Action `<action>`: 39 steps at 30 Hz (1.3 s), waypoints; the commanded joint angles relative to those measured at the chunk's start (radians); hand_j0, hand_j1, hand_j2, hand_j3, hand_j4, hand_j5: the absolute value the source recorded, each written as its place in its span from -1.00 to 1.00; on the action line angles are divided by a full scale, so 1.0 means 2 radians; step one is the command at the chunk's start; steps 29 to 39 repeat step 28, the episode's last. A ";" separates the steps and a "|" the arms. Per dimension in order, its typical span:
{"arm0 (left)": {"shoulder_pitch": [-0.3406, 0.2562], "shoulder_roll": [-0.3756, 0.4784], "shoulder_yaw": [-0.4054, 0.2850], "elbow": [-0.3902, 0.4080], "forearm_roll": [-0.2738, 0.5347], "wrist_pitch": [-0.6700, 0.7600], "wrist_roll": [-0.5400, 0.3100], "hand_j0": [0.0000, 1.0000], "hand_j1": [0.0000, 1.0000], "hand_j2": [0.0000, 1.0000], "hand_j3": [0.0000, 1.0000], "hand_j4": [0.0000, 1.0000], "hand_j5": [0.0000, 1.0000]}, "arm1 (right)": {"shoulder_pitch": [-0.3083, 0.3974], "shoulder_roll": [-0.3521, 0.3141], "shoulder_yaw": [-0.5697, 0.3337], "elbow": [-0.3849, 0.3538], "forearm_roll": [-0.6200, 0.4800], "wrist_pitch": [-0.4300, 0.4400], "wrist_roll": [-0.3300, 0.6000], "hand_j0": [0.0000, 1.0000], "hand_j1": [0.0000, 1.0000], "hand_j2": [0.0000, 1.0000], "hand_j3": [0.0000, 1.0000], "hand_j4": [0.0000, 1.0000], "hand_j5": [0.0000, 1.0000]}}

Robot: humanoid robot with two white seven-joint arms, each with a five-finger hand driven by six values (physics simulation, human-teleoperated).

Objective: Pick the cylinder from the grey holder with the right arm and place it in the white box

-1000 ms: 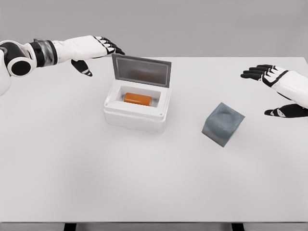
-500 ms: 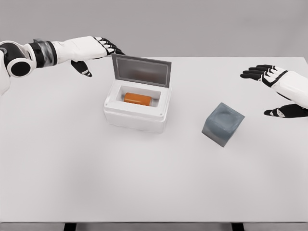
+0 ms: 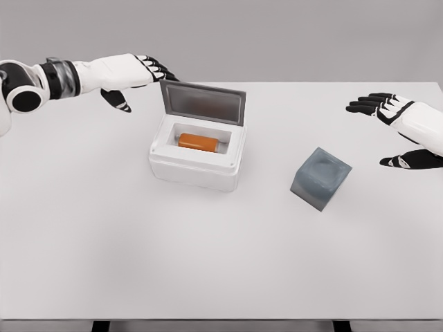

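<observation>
Nearest the camera, the white table (image 3: 208, 270) lies bare across its front half. Further in, right of centre, the grey holder (image 3: 320, 177) sits upright, turned at an angle, its round socket showing empty. Level with it at the far right, the right hand (image 3: 401, 131) hovers above the table edge with fingers spread and thumb dropped, holding nothing.

Beyond and to the left stands the white box (image 3: 197, 153), its grey-lined lid (image 3: 203, 102) propped upright at the back. The orange cylinder (image 3: 199, 142) lies flat inside the box's recess, its long axis running left to right, roughly along the box's longer side. So the placing appears done already, judging by how things lie.

At the far left, the left hand (image 3: 135, 72) reaches in over the table's back edge, fingers extended and relaxed, gripping nothing. Its dark fingertips come just beside the lid's upper left corner; whether they touch it is hard to say from this angle.

The cylinder lies well to the left of the right hand, past the holder, and much nearer the left hand. If any move remains, it is probably closing the lid, and the left hand is the one placed for that.
</observation>
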 commanded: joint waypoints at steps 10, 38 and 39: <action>0.003 0.013 -0.001 -0.018 0.009 0.001 0.001 1.00 1.00 1.00 1.00 1.00 1.00 | 0.000 0.000 0.000 0.000 -0.003 0.002 0.000 1.00 1.00 1.00 1.00 1.00 1.00; 0.103 0.306 0.006 -0.261 0.184 0.001 -0.003 1.00 1.00 1.00 1.00 1.00 1.00 | 0.000 0.000 0.000 0.000 -0.003 0.002 0.000 1.00 1.00 1.00 1.00 1.00 1.00; 0.103 0.306 0.006 -0.261 0.184 0.001 -0.003 1.00 1.00 1.00 1.00 1.00 1.00 | 0.000 0.000 0.000 0.000 -0.003 0.002 0.000 1.00 1.00 1.00 1.00 1.00 1.00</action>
